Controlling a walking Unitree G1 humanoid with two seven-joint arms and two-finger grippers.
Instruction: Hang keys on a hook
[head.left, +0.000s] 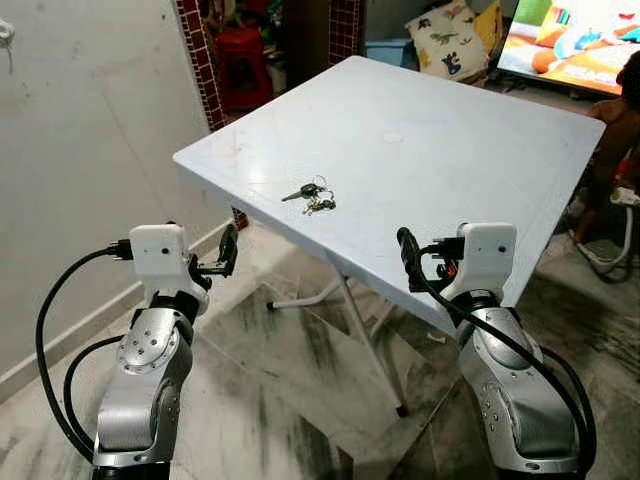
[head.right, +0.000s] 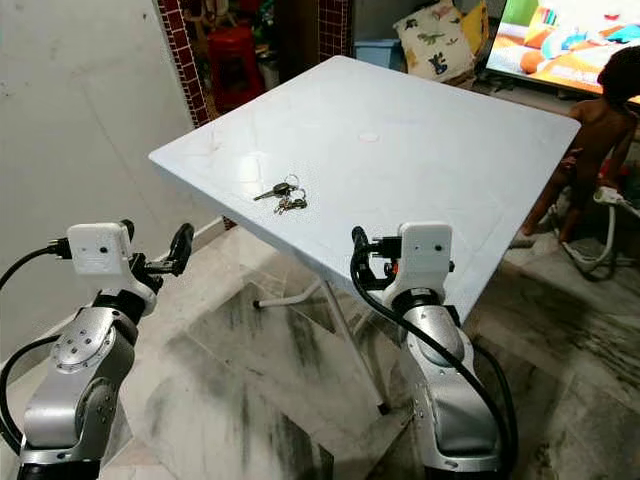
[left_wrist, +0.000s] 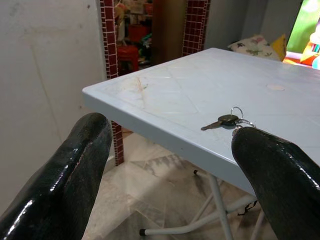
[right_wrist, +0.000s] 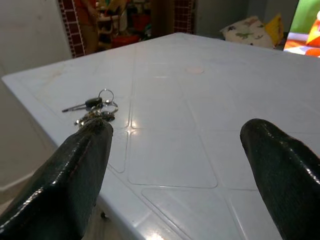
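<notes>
Left eye view: keys (head.left: 312, 195) lie on the white table (head.left: 470, 160); left gripper (left_wrist: 170, 165) and right gripper (right_wrist: 175, 160) both spread, empty.

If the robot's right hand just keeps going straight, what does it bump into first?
Probably the white table. The right end effector, fingers open, points low across its top. The keys lie off toward one finger, not squarely ahead, so it might slide past them. Depth is hard to judge.

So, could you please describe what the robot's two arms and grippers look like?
Both arms are silver metal with rounded joint housings. Each wrist carries a white, boxy module, and thick black cables loop from it down along the arm. The left gripper and right gripper each have two long, glossy black fingers with rounded tips. A small red detail shows beside the right wrist module.
</notes>
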